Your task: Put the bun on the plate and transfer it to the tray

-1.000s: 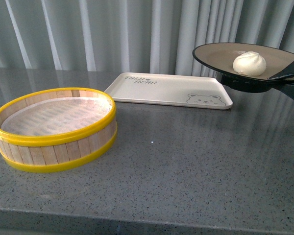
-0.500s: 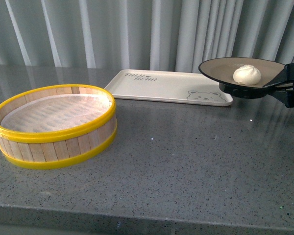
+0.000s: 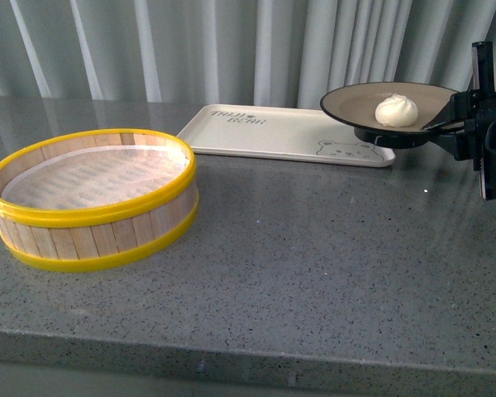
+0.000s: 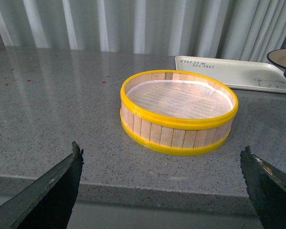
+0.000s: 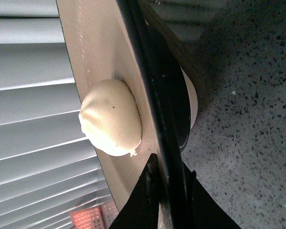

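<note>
The white bun [image 3: 396, 110] rests in the brown plate [image 3: 350, 102], which hangs in the air over the right end of the cream tray [image 3: 264, 136]. My right gripper [image 3: 446, 124] is shut on the plate's black rim at its right side. In the right wrist view the bun [image 5: 110, 118] lies on the plate [image 5: 93, 43], with the gripper [image 5: 168, 168] pinching the rim from both faces. My left gripper [image 4: 159, 155] is open at the table's near edge, holding nothing, and stays out of the front view.
A yellow-rimmed wooden steamer basket [image 3: 95, 197] stands at the front left of the grey speckled counter [image 3: 314, 248]; the left wrist view shows the basket [image 4: 178, 110] and the tray [image 4: 229, 72] behind it. Pale curtains hang behind.
My right gripper has carried the plate with the bun leftward and lower, so its left edge now hangs over the tray's right end. The steamer basket has not moved.
</note>
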